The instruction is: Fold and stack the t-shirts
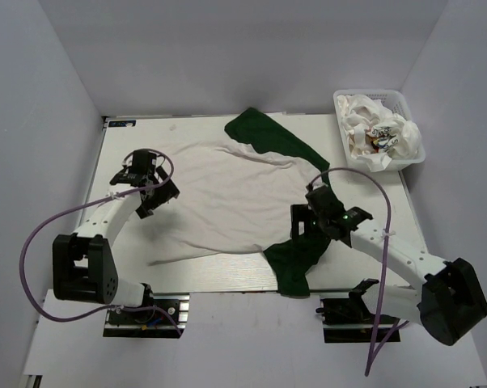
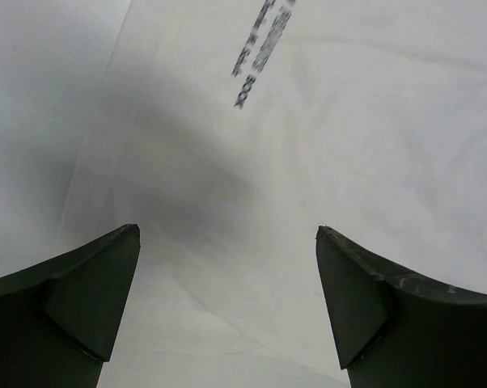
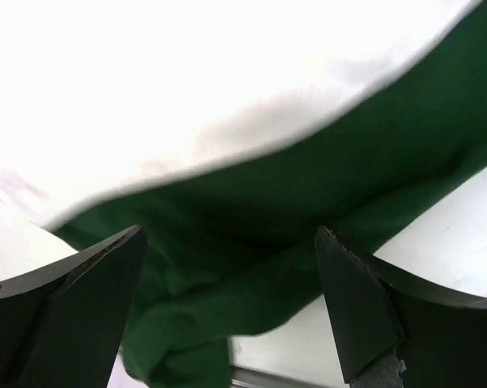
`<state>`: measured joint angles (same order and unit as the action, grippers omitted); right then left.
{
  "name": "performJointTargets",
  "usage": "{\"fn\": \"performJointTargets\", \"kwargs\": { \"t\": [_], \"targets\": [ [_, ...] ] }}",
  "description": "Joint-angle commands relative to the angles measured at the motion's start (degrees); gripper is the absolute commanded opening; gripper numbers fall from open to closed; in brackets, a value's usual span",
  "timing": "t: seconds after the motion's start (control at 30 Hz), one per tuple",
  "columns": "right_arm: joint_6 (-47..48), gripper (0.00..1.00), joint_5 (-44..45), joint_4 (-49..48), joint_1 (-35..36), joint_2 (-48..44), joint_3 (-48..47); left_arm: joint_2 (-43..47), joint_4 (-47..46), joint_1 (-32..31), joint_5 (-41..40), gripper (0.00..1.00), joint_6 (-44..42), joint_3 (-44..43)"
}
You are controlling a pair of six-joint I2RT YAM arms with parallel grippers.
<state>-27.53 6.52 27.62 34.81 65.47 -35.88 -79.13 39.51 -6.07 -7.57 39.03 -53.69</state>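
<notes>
Bright overhead light is blowing out the white t-shirt in the blurred right wrist view.

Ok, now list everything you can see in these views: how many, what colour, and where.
spread t-shirt: one, white with dark green sleeves and black printed text, laid out across the middle of the table.
crumpled t-shirts: count unclear, white with small colourful prints, piled in the basket.
basket: one, white plastic lattice, far right corner of the table.
table: one, pale, under the shirt and basket.
cables: two, purple, one looping at each side.
arms: two, white and black, bases at the near edge.
left gripper: one, dark, open, over the shirt's white left part.
right gripper: one, dark, open, over the near sleeve.
</notes>
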Motion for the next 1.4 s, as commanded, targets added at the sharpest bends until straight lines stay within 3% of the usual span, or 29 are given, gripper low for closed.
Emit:
{"fn": "performJointTargets", "kwargs": {
  "t": [0.0,0.1,0.17,0.2,0.23,0.27,0.4,0.53,0.8,0.93,1.13,1.37],
  "targets": [
    [6.50,0.90,6.64,-3.59,-0.18,1.82,-10.32,-3.38,-0.83,0.35,-2.00,1.00,0.00,-6.49],
    [6.96,0.90,14.03,-6.25,-0.44,9.74,-21.02,-10.92,-0.04,0.35,-3.06,1.00,-0.61,-13.79],
    [7.75,0.90,15.70,-6.00,-1.58,20.81,-33.49,-14.45,-0.57,0.87,-3.85,1.00,-1.14,-18.26],
    [8.54,0.90,15.36,-5.47,-2.02,23.97,-37.12,-16.12,-0.57,0.88,-4.90,1.00,-1.75,-19.77],
    [9.41,0.90,14.84,-3.47,-2.55,33.05,-40.81,-19.62,-0.57,0.88,-5.43,1.00,-1.76,-21.26],
    [10.21,0.90,13.44,-2.84,-4.12,35.92,-50.94,-21.40,-0.57,0.88,-6.13,1.00,-1.76,-24.06],
    [13.55,0.90,4.66,-0.81,-8.69,53.75,-69.82,-29.05,0.13,2.81,-6.93,1.00,-2.98,-29.53],
    [18.28,0.90,1.31,2.27,-10.99,66.34,-88.27,-35.81,0.13,4.48,-6.40,1.00,-4.21,-36.20],
    [18.66,0.90,-2.13,-9.06,-15.38,78.31,-91.65,-45.49,-3.21,7.91,1.85,1.00,-5.36,-42.89],
    [15.06,0.90,-7.72,-9.33,-18.01,82.53,-92.70,-48.30,-4.61,9.75,5.02,1.00,-5.36,-44.12],
    [7.59,0.90,-8.29,-7.24,-21.45,87.89,-97.87,-53.57,-1.90,11.60,7.57,1.00,-5.89,-49.40],
    [3.18,0.90,-7.57,-11.96,-25.22,88.78,-98.86,-56.75,-2.76,12.92,13.28,1.00,-8.43,-52.83]
  ]
}}
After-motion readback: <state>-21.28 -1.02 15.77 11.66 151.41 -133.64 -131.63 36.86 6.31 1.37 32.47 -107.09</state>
